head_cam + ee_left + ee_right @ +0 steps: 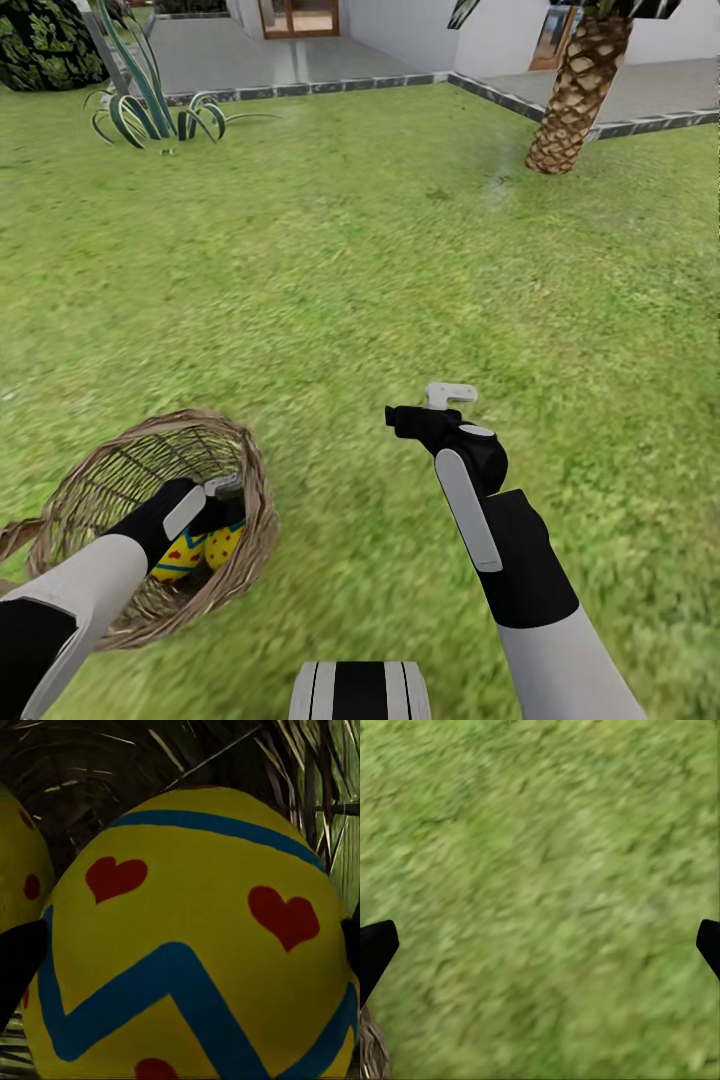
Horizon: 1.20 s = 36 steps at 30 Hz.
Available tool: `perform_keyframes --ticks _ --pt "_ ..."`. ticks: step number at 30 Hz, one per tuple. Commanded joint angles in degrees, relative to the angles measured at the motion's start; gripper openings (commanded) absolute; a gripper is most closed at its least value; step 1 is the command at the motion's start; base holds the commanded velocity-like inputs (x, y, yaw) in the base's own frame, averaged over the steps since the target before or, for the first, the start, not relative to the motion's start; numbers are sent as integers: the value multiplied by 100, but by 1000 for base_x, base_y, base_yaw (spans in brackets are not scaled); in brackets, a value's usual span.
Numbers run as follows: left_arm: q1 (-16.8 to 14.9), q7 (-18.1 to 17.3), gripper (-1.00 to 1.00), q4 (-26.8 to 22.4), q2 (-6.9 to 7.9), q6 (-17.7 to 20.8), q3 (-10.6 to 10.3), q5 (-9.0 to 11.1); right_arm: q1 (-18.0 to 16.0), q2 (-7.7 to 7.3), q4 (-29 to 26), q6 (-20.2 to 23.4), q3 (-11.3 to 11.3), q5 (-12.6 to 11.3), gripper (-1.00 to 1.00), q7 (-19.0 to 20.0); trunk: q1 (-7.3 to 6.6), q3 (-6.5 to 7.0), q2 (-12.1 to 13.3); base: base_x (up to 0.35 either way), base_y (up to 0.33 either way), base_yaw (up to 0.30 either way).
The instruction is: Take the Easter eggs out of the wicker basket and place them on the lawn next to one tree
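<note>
The wicker basket (150, 520) sits on the lawn (400, 260) at the near left, and the left pincer (215, 500) reaches down inside it. In the head view two Easter eggs show at the basket's bottom just beside the pincer: one with a blue zigzag (180, 558) and a red-dotted one (224, 542) to its right. In the left wrist view the zigzag egg (195, 945) sits between the dark fingertips (19, 956), with another egg (22, 870) at the edge beside it and the woven wall behind. The tips lie at the egg's two sides, but whether they already press it I cannot tell. A third egg I cannot make out from these pictures.

The right pincer (432, 408) hovers over bare grass to the right of the basket, its fingertips (375, 949) standing wide apart with nothing between them.

Judging by this, the task is at its beginning: no egg lies on the grass and none is by a tree. A scaly-trunked palm (575, 95) stands far right; the pale leaning tree is at the top left, behind the agave. All the carrying and placing seems left to do
</note>
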Motion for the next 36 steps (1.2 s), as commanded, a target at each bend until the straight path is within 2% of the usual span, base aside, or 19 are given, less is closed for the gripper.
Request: perform_keyframes --ticks 1,6,9,24,29,36 --pt "1 59 -100 -10 8 23 -54 -45 -4 0 -4 13 5 -58 100 -60 -3 19 0 0 0 0" --pt "4 58 -100 -10 8 20 -57 -49 -4 0 -4 13 5 -58 100 -60 -16 129 7 0 0 0" --pt "3 50 -100 -12 8 20 -56 -50 -3 0 -3 13 5 -58 100 -60 -16 129 7 0 0 0" --pt "-3 50 -100 -10 16 38 -49 -58 9 -3 -3 13 5 -66 100 -60 -54 462 27 0 0 0" --pt "-4 52 -100 -10 100 77 -49 -51 13 -8 -3 13 5 -75 100 -60 -67 572 34 0 0 0" --pt "-4 52 -100 -10 135 211 -49 -50 12 -14 -3 13 5 -76 100 -66 -85 727 43 0 0 0"
